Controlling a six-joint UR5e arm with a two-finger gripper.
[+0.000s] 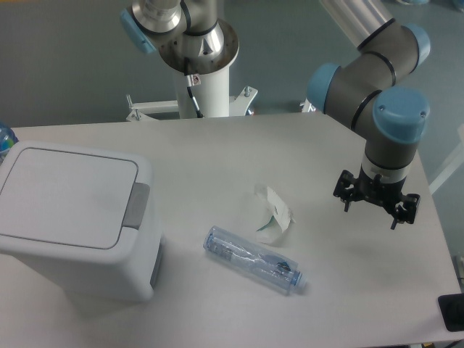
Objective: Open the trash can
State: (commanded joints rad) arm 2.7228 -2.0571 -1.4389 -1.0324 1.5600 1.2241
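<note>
The trash can (72, 225) is a large white boxy bin standing at the left of the table. Its flat lid (65, 192) is down and shut. The grey push-button latch (138, 206) sits on the lid's right edge. My gripper (377, 210) hangs over the right side of the table, far to the right of the bin and touching nothing. Its black fingers look spread apart and empty.
A clear plastic bottle (254, 259) lies on its side in the middle front of the table. A crumpled white wrapper (274, 217) lies just behind it. A black object (453, 312) sits at the front right edge. A blue item (3, 138) shows at the far left.
</note>
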